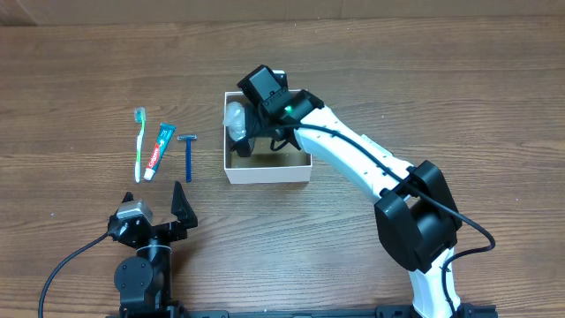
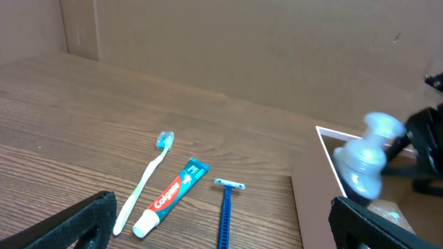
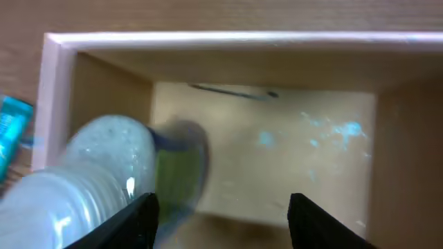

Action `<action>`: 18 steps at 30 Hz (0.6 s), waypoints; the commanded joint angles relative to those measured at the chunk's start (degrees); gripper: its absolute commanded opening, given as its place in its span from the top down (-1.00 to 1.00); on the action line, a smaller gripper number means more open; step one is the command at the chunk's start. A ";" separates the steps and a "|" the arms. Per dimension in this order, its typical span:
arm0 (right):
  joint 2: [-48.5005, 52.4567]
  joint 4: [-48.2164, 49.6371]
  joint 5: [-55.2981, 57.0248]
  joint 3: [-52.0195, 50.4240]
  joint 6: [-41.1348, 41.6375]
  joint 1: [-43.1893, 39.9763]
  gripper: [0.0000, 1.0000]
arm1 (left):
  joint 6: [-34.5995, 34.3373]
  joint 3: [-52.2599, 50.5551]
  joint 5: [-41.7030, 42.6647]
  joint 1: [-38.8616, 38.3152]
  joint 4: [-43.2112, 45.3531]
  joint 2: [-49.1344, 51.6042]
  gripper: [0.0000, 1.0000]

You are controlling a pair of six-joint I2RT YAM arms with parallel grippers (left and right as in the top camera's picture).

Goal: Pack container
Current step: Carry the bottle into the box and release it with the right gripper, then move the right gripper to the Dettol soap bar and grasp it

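A toothbrush, toothpaste tube and blue razor lie side by side on the table, between 7 and 6 o'clock. At 3 o'clock a blurred clear bottle overlaps the container's white wall. The left gripper gapes wide, fingers at 8 and 4 o'clock.

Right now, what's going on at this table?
The right gripper is down inside the white box, fingers spread open. A clear-capped bottle sits by the box's left wall, beside the fingers rather than between them; it is blurred, so I can't tell whether it has settled. The left gripper hangs open near the table's front. A toothbrush, toothpaste and razor lie outside the box, not yet packed.
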 commanded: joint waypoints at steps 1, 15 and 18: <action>-2.12 -4.09 0.85 5.33 -3.30 -2.86 -0.29 | -0.55 -0.20 -0.74 0.35 0.20 -0.48 -1.00; -10.49 -40.72 -2.62 15.56 0.20 -19.87 -0.72 | -0.55 -0.20 -0.74 0.35 0.22 -0.48 -1.00; -10.49 -38.49 -2.67 9.18 2.69 -23.06 -0.72 | -0.55 -0.20 -0.74 0.35 0.22 -0.48 -1.00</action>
